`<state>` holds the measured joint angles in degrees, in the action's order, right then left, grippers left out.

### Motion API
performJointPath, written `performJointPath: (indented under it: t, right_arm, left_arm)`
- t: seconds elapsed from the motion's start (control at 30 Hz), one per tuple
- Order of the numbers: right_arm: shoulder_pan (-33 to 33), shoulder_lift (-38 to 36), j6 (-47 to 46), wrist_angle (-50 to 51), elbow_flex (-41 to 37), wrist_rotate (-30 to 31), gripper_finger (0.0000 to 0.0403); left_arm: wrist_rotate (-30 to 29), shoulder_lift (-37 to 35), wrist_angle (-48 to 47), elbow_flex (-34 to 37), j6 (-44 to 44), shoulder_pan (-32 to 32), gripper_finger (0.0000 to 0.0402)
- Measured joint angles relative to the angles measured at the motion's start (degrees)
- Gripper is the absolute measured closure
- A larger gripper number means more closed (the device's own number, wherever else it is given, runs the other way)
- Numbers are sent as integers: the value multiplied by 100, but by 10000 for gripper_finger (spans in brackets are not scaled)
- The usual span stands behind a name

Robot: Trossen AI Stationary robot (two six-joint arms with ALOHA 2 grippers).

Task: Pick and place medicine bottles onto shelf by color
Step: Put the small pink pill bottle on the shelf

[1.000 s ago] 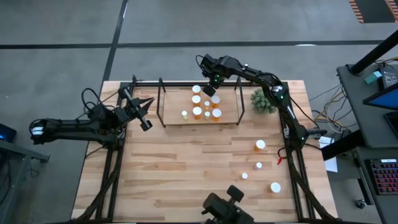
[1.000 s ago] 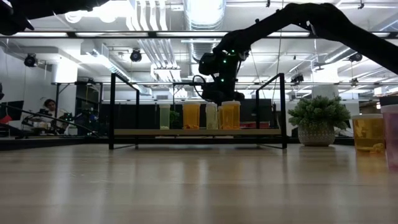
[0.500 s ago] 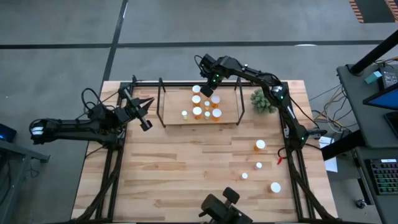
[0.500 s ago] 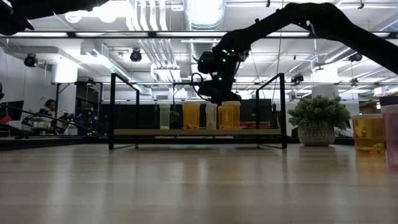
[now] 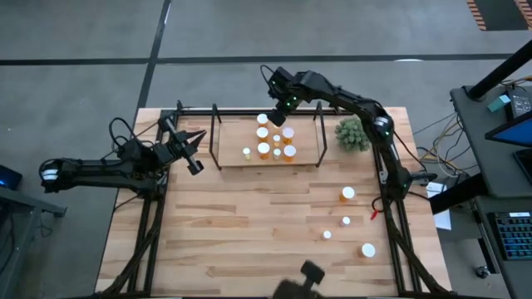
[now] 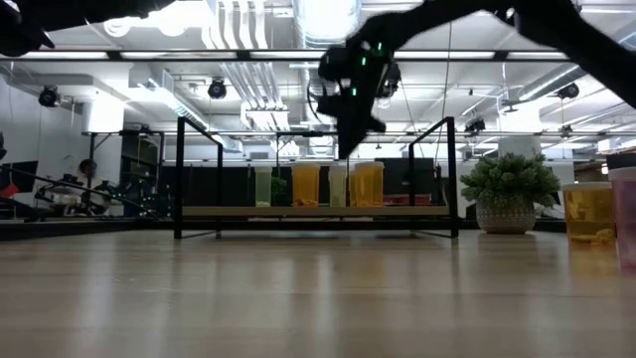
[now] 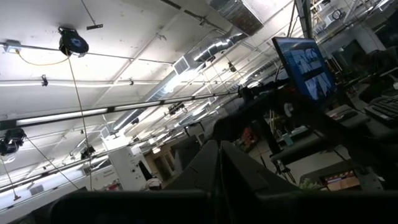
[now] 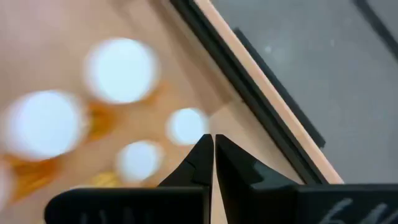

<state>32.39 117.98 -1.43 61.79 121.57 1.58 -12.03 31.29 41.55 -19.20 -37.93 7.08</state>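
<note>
Bottles crowd shelf centre-right; left end bare. Black uprights fence sides. Plant beside right end. Desk front-left open.

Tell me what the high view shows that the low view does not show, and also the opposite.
Only the high view shows the left gripper, waiting beyond the shelf's left end, and all four bottles on the table.

Only the low view shows the amber bodies side-on and the room behind.

Both show the shelf, the plant and the right gripper above the shelf.
</note>
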Motion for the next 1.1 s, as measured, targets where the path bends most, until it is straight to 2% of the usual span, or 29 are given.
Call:
performJointPath:
  t: [0.1,0.2,0.37,0.47,0.6,0.77,0.97,1.1]
  right_arm:
    - [-454,-533,92,85,-155,7,394]
    - [-1133,-1262,121,-62,-758,3,394]
    - [-2637,-2732,-266,-1132,-2682,4,394]
    - [-3559,-3591,-564,-1900,-3918,151,394]
    - [-4594,-4536,-1033,-2520,-5243,652,394]
    - [-5369,-5467,-1959,-2565,-6185,907,394]
    - [-6063,-6178,-2986,-2242,-6778,902,394]
    - [-6589,-6234,-3640,-1876,-6877,909,394]
  left_arm:
    - [53,-2,3,0,7,1,400]
    - [499,0,11,0,178,-5,400]
    - [1665,142,516,-3,1157,-8,400]
    - [2169,352,824,-5,1689,-11,400]
    - [2247,736,1327,-7,2434,-68,400]
    - [2249,1410,1839,-245,3127,-274,400]
    - [2194,2209,1843,-799,3433,-683,400]
    - [2175,2612,1873,-1068,3458,-988,400]
